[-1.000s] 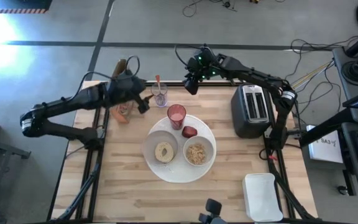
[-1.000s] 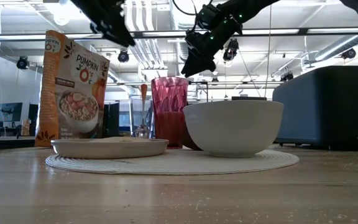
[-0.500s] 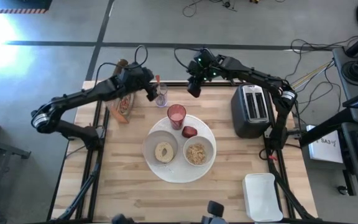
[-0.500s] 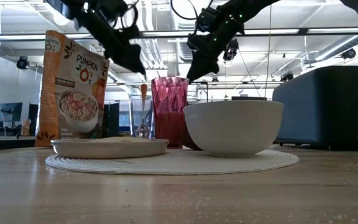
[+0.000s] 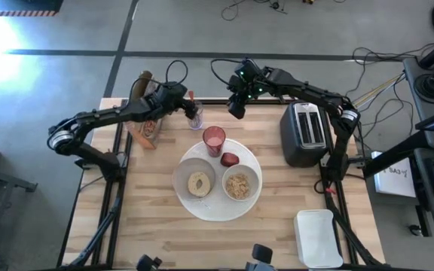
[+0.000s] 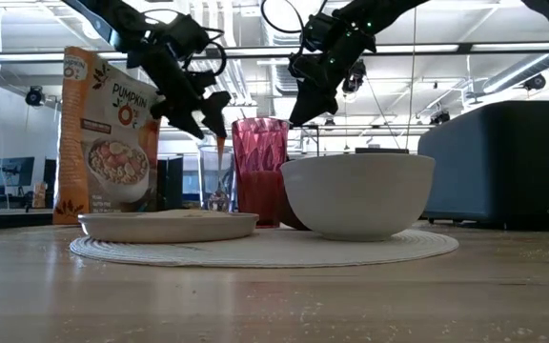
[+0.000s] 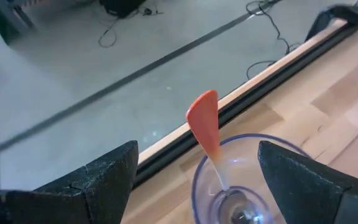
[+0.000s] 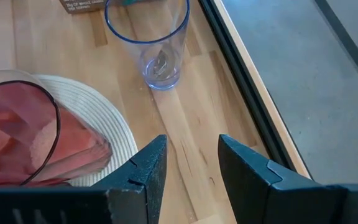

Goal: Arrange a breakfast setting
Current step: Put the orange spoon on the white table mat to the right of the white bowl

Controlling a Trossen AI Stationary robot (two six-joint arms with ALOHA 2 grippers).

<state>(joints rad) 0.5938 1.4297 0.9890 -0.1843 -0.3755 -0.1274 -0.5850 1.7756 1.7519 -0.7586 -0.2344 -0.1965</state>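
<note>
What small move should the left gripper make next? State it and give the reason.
Probably lower the left gripper slightly and close on the orange-handled spoon. Its open fingers already sit on either side of the handle, which stands up out of the clear glass, but nothing is gripped yet. The right gripper hovers by the table's far edge.

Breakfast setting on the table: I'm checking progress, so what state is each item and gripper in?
Orange-handled spoon: upright in clear glass.
Pink tumbler: upright on placemat.
Bagel: on plate.
Cereal: in bowl.
Left gripper: open around spoon handle.
Right gripper: partly open, empty.
</note>
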